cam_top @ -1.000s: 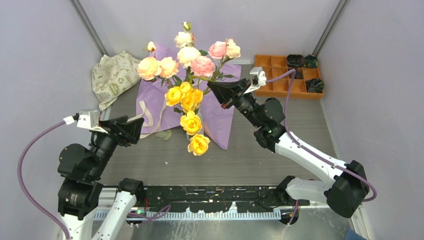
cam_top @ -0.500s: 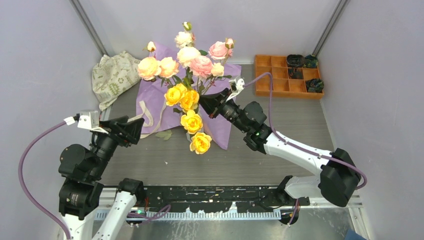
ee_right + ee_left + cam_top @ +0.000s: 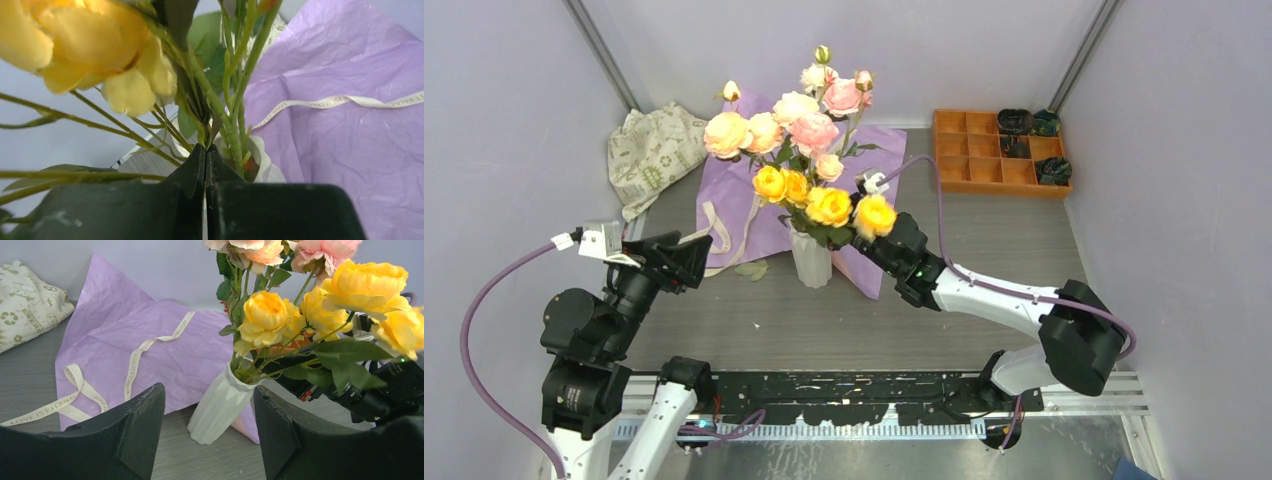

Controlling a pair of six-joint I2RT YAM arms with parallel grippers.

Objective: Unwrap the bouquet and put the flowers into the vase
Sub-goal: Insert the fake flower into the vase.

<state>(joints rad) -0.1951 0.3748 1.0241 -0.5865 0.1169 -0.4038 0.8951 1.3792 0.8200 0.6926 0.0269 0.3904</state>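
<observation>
Top external view, read from the left: a cloth bag (image 3: 652, 150) lies at ten o'clock from the vase (image 3: 812, 260). The left gripper (image 3: 692, 262) hangs at nine o'clock, well apart from the vase, with its jaws spread wide and nothing between them. The purple paper (image 3: 874, 160) lies flat on the table at twelve o'clock with the loose ribbon (image 3: 325, 103) across it, so the unwrapping looks done. The flowers (image 3: 809, 130) stand with their stems in the vase near the middle of the table, and the heads fan toward twelve. At three o'clock the right gripper (image 3: 205, 150) has its jaws pressed together, their tips against the stems just above the rim. I cannot tell whether a thin stem is caught between them. An orange tray (image 3: 969, 172) sits at two o'clock, out of the way. The step in hand seems to be settling the bunch. To do it well, the push should stay low on the stems, slow and aimed toward nine, since the narrow vase under heavy heads could tip. The open left jaws could come in to brace the vase before any firmer nudge.
</observation>
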